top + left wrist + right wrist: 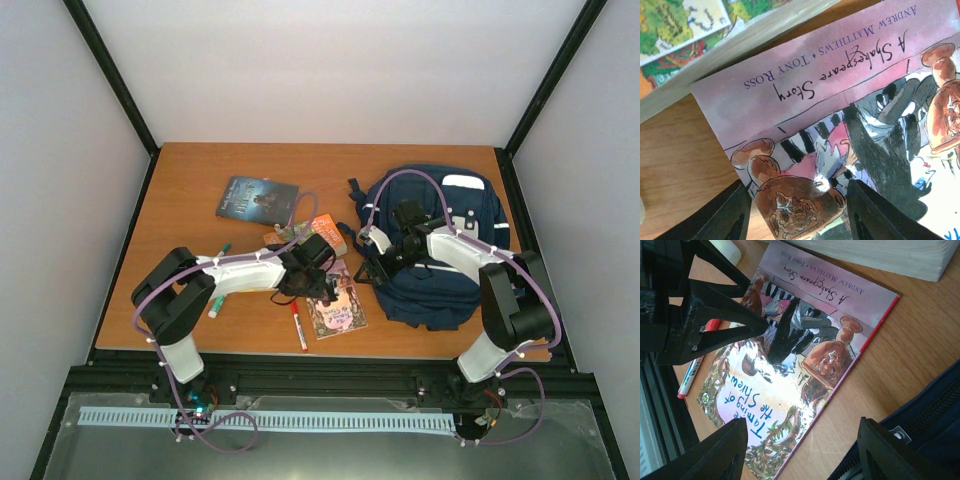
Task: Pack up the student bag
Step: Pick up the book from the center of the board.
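**Books on the table, bag waiting**

The student bag (445, 250) sits at three o'clock on the table (180, 200), and nothing visible has gone into it. Whether anything is inside, I cannot tell from here.

The left gripper (797, 220) hovers low over the pink Shakespeare paperback (840, 75). Its jaws are apart, one finger on each side of the cover art, and nothing is pinched. From the right wrist view a fingertip looks very close to the cover, but contact is not certain.

The right gripper (805, 455) hangs at the bag's nine o'clock edge, jaws parted and empty.

Out on the wood:
- A dark book (257, 197) lies at eleven o'clock from the paperback.
- An orange book (327, 232) lies just at its twelve.
- A red marker (299, 325) lies near its eight.
- A green-tipped pen (216, 303) lies further out toward nine.

My read is that packing has barely begun. Every item in sight remains to be loaded, and the paperback looks first in line. It is thin and flat, so it will probably need an edge lift.
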You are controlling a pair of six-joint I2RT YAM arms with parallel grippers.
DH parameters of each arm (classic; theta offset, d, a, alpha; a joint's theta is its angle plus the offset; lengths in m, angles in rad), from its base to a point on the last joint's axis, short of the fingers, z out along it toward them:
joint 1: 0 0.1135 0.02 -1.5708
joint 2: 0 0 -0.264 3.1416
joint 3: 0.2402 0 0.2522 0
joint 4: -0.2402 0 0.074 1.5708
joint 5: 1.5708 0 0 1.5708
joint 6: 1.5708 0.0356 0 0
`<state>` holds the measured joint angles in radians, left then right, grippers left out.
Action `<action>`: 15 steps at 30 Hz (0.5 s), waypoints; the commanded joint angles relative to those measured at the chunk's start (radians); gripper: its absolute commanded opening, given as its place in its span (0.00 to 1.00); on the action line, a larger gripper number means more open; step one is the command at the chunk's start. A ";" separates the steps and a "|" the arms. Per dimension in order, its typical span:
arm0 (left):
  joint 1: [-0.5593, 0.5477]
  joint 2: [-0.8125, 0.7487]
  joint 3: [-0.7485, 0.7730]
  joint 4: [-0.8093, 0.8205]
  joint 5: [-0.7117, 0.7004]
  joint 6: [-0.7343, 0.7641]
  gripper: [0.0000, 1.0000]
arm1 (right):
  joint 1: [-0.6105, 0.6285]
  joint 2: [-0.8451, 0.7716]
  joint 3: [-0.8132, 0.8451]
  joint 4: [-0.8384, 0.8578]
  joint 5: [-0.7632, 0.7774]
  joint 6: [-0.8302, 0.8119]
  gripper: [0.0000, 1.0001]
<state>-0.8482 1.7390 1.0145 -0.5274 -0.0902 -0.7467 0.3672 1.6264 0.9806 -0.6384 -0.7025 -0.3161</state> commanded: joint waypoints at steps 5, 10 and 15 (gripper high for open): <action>-0.006 -0.075 0.035 -0.101 -0.083 -0.082 0.72 | 0.006 -0.029 -0.001 -0.020 0.054 0.009 0.62; -0.010 -0.163 -0.003 -0.085 -0.046 -0.143 0.78 | -0.007 -0.230 0.082 -0.065 0.197 0.001 0.64; -0.047 -0.152 -0.022 -0.016 0.011 -0.212 0.68 | -0.032 -0.390 0.107 0.021 0.358 0.046 0.77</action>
<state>-0.8585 1.5768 1.0111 -0.5892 -0.1204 -0.8799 0.3531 1.3434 1.0603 -0.6849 -0.4877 -0.3061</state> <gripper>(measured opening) 0.699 0.695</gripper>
